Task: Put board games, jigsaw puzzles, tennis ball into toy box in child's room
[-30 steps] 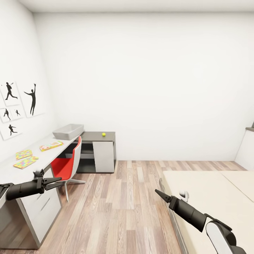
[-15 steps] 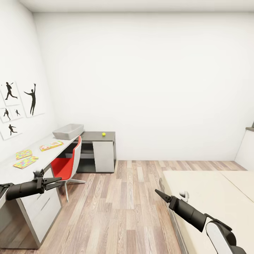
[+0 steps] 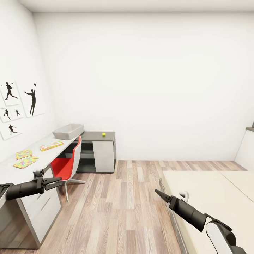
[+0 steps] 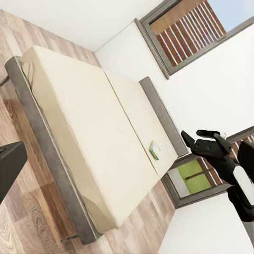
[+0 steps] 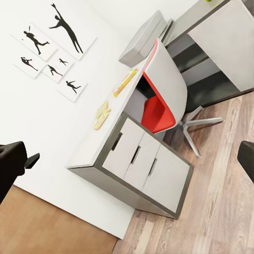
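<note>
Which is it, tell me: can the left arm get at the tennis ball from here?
Probably not. The tennis ball sits far back on the table, with the red chair between; the left pincer hangs far short.

Both arms are stretched forward, low, neither carrying anything. Left end effector (image 3: 58,181) hangs level off the near corner of the bench (image 3: 10,169), fingers parted a bit. Right end effector (image 3: 157,192) sits by the bed's (image 3: 211,190) near edge, fingers spread wide apart.
</note>
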Tool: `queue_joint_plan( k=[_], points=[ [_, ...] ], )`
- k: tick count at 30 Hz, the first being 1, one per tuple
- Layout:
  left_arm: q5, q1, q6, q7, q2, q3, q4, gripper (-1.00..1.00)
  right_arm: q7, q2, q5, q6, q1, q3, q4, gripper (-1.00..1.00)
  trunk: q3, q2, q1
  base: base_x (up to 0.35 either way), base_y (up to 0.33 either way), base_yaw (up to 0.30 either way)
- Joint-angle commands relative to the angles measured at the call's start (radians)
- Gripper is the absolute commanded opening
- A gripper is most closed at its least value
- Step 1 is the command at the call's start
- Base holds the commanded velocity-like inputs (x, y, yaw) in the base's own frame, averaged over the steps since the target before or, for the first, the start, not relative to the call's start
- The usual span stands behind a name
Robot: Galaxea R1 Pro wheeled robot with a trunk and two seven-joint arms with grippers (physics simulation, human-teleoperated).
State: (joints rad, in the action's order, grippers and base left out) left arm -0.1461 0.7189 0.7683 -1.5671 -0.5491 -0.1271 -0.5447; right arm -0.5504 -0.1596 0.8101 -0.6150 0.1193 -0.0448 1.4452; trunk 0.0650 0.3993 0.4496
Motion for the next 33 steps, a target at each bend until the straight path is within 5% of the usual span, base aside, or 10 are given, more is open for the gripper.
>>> queue_joint_plan(
  k=[1,14,33],
  points=[
    [0.0,0.0,0.01,-0.004,0.0,0.0,0.0,1.0,0.0,0.0,0.006,-0.008,0.0,-0.001,0.0,1.0,0.0,0.001,0.0,0.0,0.0,0.0],
    [-0.003,-0.001,0.007,-0.004,0.0,-0.003,0.002,1.0,0.0,0.0,0.006,-0.008,0.0,-0.001,0.0,1.0,0.0,0.001,0.0,0.0,-0.037,0.0],
    [-0.003,-0.001,0.005,-0.004,0.0,-0.002,0.002,1.0,0.0,0.0,0.006,-0.008,0.0,-0.001,0.0,1.0,0.0,0.001,0.0,0.0,-0.241,0.0]
  ],
)
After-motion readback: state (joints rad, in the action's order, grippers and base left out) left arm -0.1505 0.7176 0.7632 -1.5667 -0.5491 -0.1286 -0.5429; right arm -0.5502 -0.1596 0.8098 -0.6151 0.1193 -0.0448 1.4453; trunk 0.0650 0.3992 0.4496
